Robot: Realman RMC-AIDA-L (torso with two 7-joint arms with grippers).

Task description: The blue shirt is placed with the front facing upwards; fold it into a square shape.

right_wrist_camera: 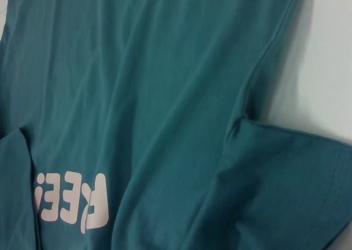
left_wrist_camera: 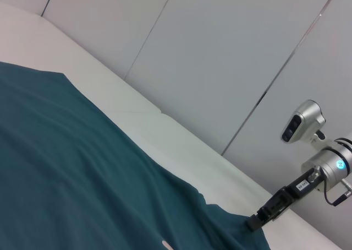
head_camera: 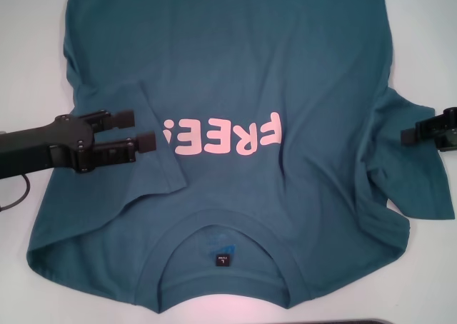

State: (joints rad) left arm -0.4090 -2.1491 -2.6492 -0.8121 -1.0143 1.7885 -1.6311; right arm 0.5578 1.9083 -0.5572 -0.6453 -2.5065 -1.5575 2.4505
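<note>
The blue shirt lies spread on the white table, its pink "FREE!" print facing up. Its collar and neck label are at the near edge. The shirt's left-side sleeve is folded inward onto the chest. My left gripper is open just over that folded sleeve, beside the print, with nothing between its fingers. My right gripper reaches in from the right edge at the other sleeve, which lies rumpled. The left wrist view shows the right gripper at the cloth's edge.
White table shows on both sides of the shirt. A thin cable loops under the left arm. A dark strip runs along the near edge. Grey wall panels stand behind the table.
</note>
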